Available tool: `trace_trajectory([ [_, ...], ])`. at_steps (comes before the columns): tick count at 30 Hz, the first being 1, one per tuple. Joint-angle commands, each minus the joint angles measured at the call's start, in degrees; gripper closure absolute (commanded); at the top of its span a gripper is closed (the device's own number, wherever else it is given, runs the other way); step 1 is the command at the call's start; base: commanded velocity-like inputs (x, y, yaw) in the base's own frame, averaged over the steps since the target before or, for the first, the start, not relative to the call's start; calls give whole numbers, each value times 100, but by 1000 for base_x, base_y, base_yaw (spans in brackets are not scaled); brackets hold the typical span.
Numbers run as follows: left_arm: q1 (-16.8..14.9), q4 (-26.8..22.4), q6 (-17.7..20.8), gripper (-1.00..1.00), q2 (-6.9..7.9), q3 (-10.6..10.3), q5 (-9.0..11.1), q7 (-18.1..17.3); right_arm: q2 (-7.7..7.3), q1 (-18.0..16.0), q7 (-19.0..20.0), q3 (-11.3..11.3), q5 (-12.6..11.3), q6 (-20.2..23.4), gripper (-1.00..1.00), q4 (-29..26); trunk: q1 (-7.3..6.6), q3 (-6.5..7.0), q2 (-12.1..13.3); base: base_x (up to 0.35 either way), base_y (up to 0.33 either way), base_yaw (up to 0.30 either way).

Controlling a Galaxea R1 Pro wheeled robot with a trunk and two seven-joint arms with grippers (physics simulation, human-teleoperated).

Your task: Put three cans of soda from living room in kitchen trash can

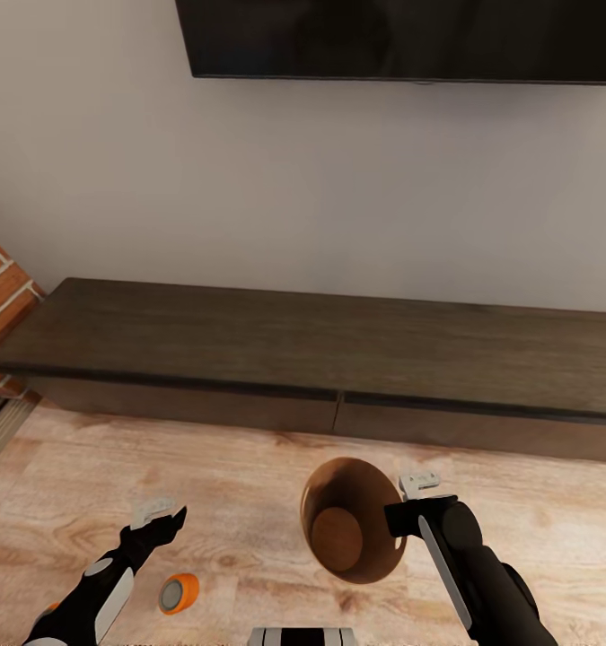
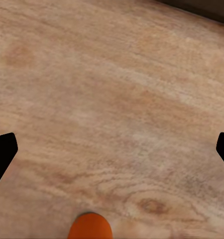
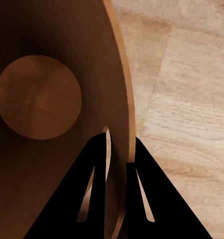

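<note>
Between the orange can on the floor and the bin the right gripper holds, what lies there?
Nothing: in the head view only bare wood floor separates the orange can from the bin, whose rim the right gripper pinches.

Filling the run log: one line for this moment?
right gripper: shut on trash can rim | left gripper: open, empty | orange soda can: lying on floor

Television [image 1: 401, 36] cut off, cabinet [image 1: 338, 345] too
</note>
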Motion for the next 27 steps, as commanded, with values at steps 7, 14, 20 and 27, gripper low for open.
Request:
trace_trajectory([
  [7,0,0,-1,-100,9,-3,0,0,-6,-2,76,-14,-132,-4,100,-9,0,-65,0,0,0,0],
  [14,0,0,-7,-100,10,-2,0,0,-24,-2,76,-36,-140,4,100,-25,0,-130,0,0,0,0],
  [20,0,0,-9,-100,12,-3,0,0,-33,-2,76,-46,-141,5,100,-33,0,-186,0,0,0,0],
  [27,0,0,-10,-100,11,-2,0,0,-34,-2,76,-47,-142,5,100,-34,0,-251,0,0,0,0],
])
